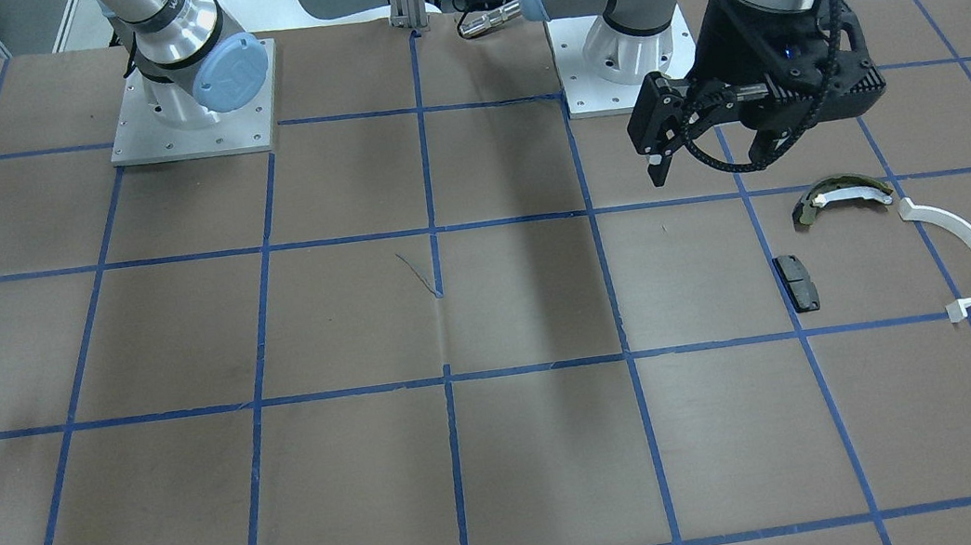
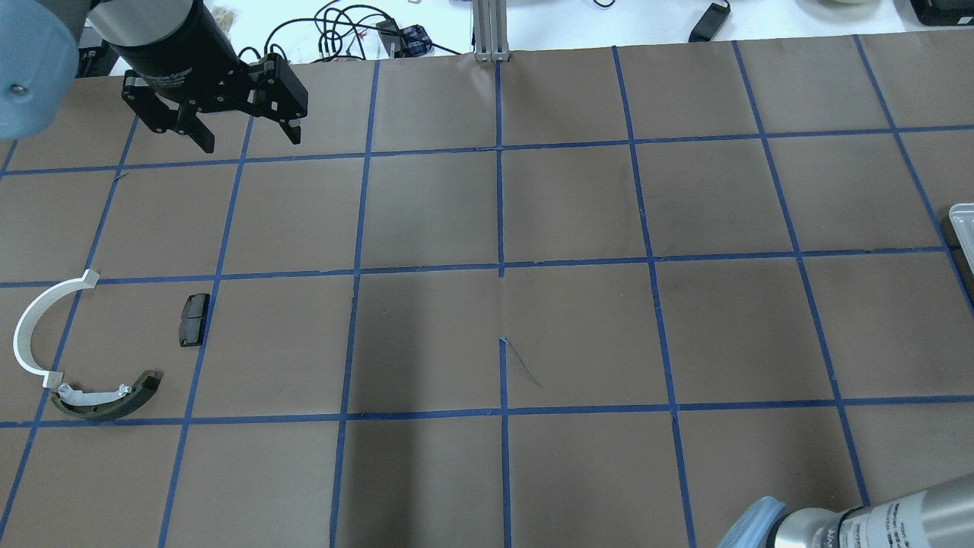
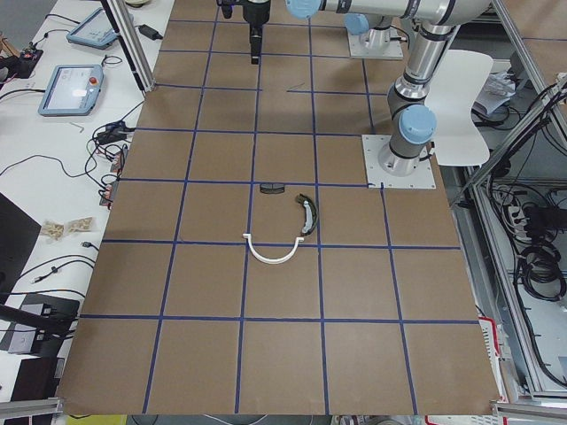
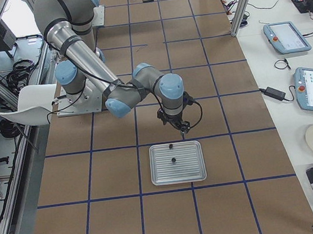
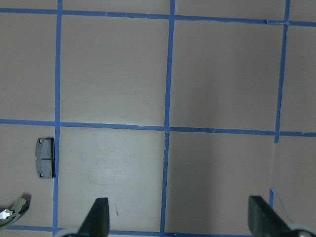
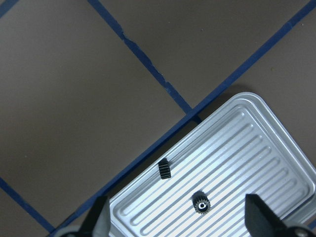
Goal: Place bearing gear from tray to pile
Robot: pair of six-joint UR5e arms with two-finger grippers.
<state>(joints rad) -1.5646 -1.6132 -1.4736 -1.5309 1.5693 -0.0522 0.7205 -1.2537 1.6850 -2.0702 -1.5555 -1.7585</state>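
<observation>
At far left of the overhead view lay the pile: a white arc (image 2: 30, 323) of smooth plastic, a half-ring with squared ends. Its lower end lay just beside a shoe (image 2: 106, 399), an olive-dark crescent with a pale metal web along its inner curve. A flat, black, rectangular pad (image 2: 193, 320) lay near both, apart from them.

Beyond the pile hung the left arm (image 2: 163, 34), its left jaws spread wide and holding nothing, pointed down at the bench (image 2: 578, 335). The bench was covered in matte brown paper ruled into squares by blue tape.

At the right edge only a corner of the tray (image 2: 960, 228) showed. The right wrist view showed it as a shallow, ribbed, bright metal pan with rounded corners. In it a small dark gear (image 6: 201, 204) with a shiny hub lay flat. A second dark toothed piece (image 6: 164, 171) stood on edge close to the rim.

The right arm (image 4: 91, 62) held its right jaws apart and empty above the tray's far edge, clear of the gear.

The step in hand looked like the approach to the pick. The flat gear was probably the part meant. Next, the jaws would need to centre over it, drop and close on its teeth. It was small and could slip on the ribs. The pile lay well apart, across the bench.
</observation>
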